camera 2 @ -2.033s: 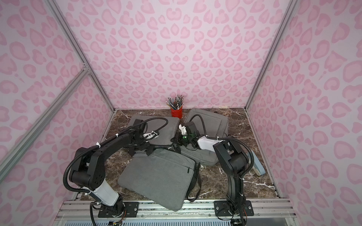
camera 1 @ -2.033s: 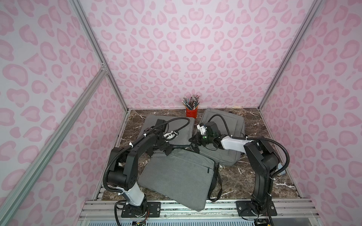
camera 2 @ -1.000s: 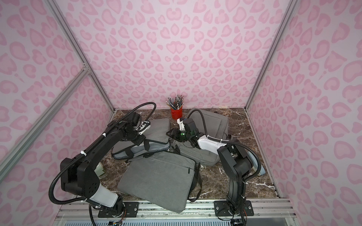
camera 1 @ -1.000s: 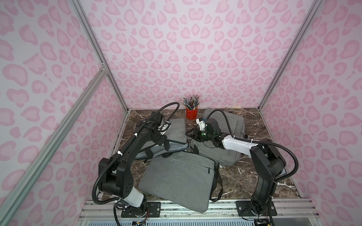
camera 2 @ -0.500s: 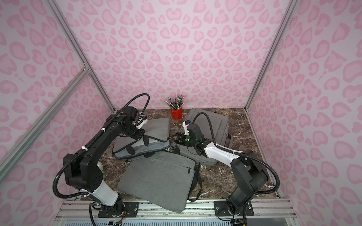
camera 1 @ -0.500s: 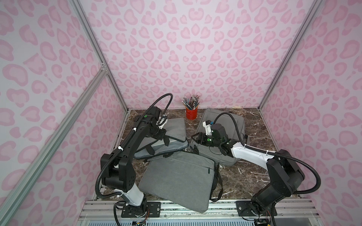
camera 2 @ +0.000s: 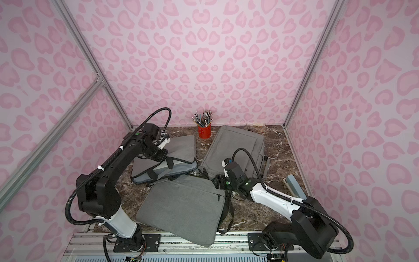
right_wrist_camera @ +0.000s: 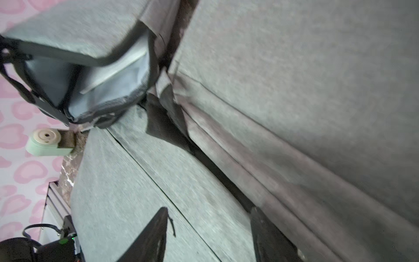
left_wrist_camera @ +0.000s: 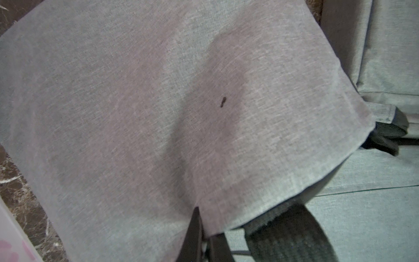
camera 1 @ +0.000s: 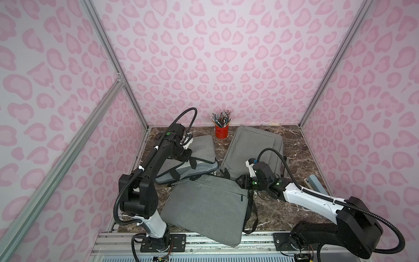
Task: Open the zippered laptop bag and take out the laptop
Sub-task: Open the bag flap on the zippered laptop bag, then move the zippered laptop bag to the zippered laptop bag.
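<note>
The grey zippered laptop bag (camera 1: 199, 147) lies at the back left with its mouth gaping toward the front. My left gripper (camera 1: 185, 157) is shut on the edge of the bag's top flap (left_wrist_camera: 158, 113) and holds it raised; in the left wrist view the gripper (left_wrist_camera: 203, 229) pinches the fabric edge beside a black handle strap (left_wrist_camera: 290, 236). Inside the mouth I see pale blue lining (right_wrist_camera: 106, 90) and a light flat strip (right_wrist_camera: 113, 72); whether that is the laptop I cannot tell. My right gripper (right_wrist_camera: 209, 211) is open and holds nothing, low over the front bag's zip line, near its corner (camera 1: 238, 182).
A second grey bag (camera 1: 204, 204) lies in front, overhanging the table edge, with a loose strap (camera 1: 251, 217). A third grey bag (camera 1: 254, 145) lies at the back right. A red cup of pencils (camera 1: 221, 132) stands by the back wall. A grey-blue tool (camera 1: 315, 181) lies at the right.
My left gripper has carried the bag's flap straight up, widening the mouth. My right arm has drawn back toward the front and its jaws have spread.
</note>
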Controlling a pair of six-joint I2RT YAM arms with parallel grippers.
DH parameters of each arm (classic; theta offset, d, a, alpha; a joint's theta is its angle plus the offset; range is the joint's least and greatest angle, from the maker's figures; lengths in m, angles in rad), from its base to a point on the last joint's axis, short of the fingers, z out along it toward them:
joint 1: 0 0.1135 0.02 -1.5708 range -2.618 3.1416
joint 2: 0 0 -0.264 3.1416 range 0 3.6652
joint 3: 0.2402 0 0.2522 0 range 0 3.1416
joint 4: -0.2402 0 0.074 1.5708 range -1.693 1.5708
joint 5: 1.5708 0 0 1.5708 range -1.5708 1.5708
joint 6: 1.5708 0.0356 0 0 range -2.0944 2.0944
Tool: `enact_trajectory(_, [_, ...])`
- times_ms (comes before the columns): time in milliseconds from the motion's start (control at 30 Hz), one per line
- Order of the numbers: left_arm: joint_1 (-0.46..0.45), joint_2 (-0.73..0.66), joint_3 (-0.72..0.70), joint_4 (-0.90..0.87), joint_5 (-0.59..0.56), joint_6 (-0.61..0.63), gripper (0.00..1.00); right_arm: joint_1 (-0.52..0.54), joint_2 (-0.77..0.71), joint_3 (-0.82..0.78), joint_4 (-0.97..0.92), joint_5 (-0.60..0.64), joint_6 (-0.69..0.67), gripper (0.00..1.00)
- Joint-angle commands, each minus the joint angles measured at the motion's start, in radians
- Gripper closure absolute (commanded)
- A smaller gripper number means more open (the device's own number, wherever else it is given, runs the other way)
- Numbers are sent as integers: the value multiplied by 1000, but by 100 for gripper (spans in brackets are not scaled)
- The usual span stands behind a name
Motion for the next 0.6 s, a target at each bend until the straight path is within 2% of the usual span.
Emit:
enact_trajectory(0, [9, 5, 19, 30, 16, -32, 98, 2, -8, -59, 10, -39, 0, 41])
enact_trajectory(367, [29, 12, 22, 35, 33, -38, 98, 5, 16, -98, -67, 41, 2, 41])
enact_trajectory(567, [37, 15, 7, 42, 37, -35, 99, 6, -43, -96, -145, 100, 0, 41])
